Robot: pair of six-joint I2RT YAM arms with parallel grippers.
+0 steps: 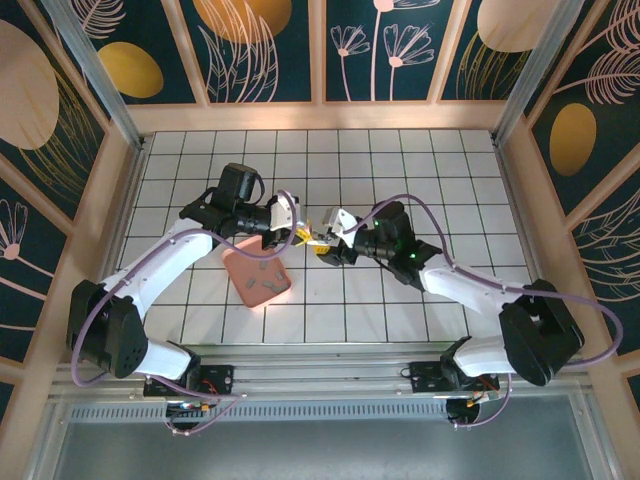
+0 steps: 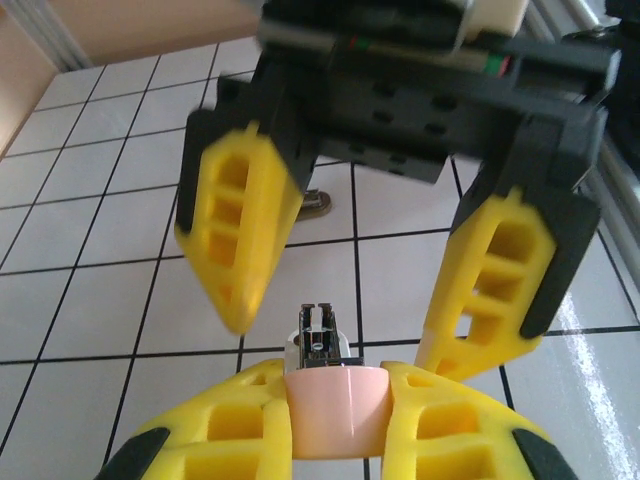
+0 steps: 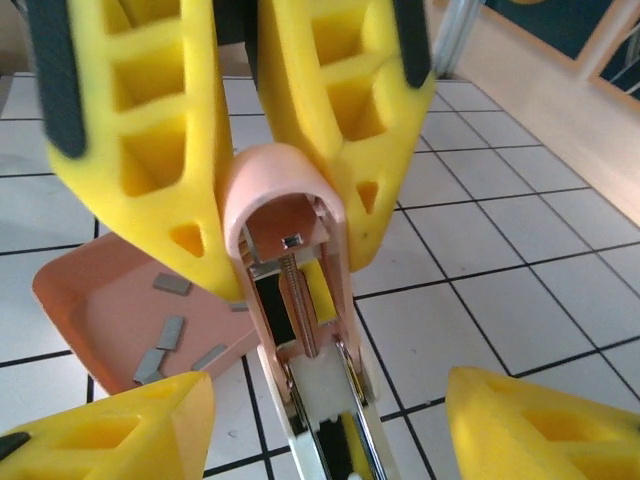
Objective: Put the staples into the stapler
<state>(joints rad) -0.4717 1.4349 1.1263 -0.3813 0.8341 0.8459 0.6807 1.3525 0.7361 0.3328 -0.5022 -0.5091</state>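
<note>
Left gripper point(image 2: 337, 405) is pressed together on the rounded pale pink end of the stapler point(image 3: 285, 190), which it holds near the middle of the white tiled table point(image 3: 500, 300), between the two arms. Seen from the right wrist, the stapler lies open, a thin spring rod and a metal channel showing inside its narrow body. Right gripper point(image 3: 330, 400) faces it with fingers spread wide, one on each side of the stapler's metal end and apart from it. Just beside the stapler sits the salmon-pink tray point(image 3: 90, 290), where the staples point(image 3: 170, 333) lie loose as several short grey strips.
</note>
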